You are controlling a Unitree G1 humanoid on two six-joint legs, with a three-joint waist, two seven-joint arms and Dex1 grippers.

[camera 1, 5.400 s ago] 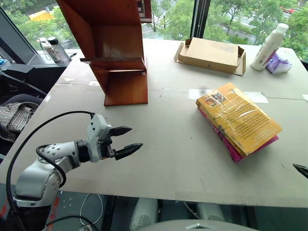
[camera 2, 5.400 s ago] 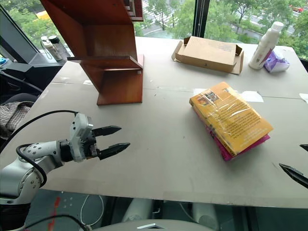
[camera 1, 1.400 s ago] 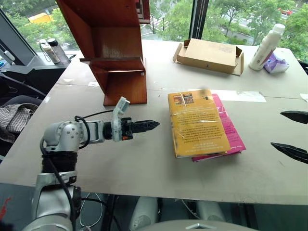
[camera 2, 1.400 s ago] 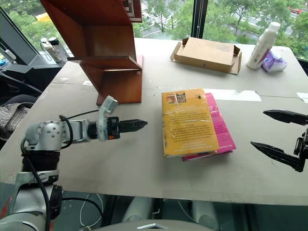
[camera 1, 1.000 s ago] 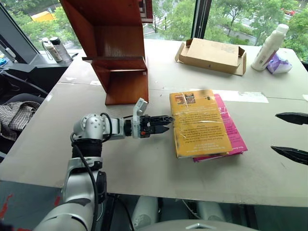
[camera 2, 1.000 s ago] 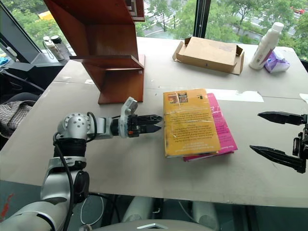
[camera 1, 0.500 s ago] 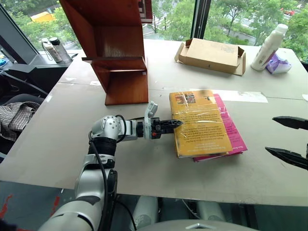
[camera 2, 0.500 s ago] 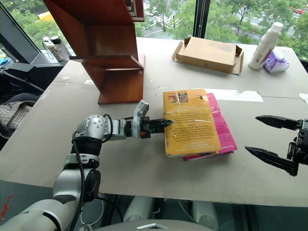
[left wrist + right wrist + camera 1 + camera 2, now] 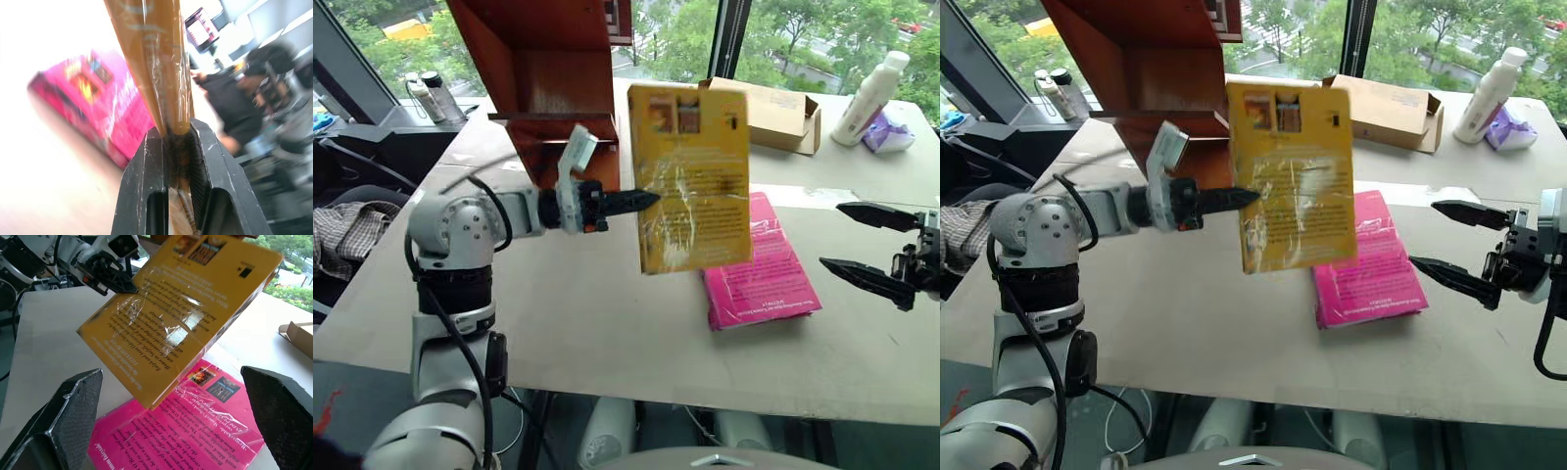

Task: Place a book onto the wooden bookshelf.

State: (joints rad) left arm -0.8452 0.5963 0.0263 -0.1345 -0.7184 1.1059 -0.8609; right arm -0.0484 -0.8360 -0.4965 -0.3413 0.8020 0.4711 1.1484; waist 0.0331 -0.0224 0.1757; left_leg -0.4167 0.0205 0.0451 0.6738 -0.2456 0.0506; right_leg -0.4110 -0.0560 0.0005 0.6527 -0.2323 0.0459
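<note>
My left gripper (image 9: 646,200) is clamped on the book (image 9: 693,174), pinching its left edge between both black fingers; in my left wrist view the fingers (image 9: 143,181) squeeze the plastic-wrapped edge tightly. The book hangs in the air above the bench (image 9: 568,313), standing nearly upright with its broad cover facing me, tilted a little. It is a yellow-orange paperback sealed in glossy clear wrap that wrinkles and throws bright glare near the middle and lower part of the cover. Two small pictures sit at the top of the cover, a small dark mark sits near the top right corner, and lines of dark print fill most of the rest; I cannot read them.

The wooden bookshelf (image 9: 548,73) rises just behind and to the left of the book, reddish-brown and polished, with a slanted side panel and a flat shelf level with my left wrist. The book is not touching it.

A pink book (image 9: 759,269) lies flat on the bench below and to the right of the held one, also in shiny wrap. My right gripper (image 9: 1449,243) hovers to the right of the pink book, fingers spread wide and holding nothing, pointing toward the books. A cardboard box (image 9: 783,110) sits farther back.
</note>
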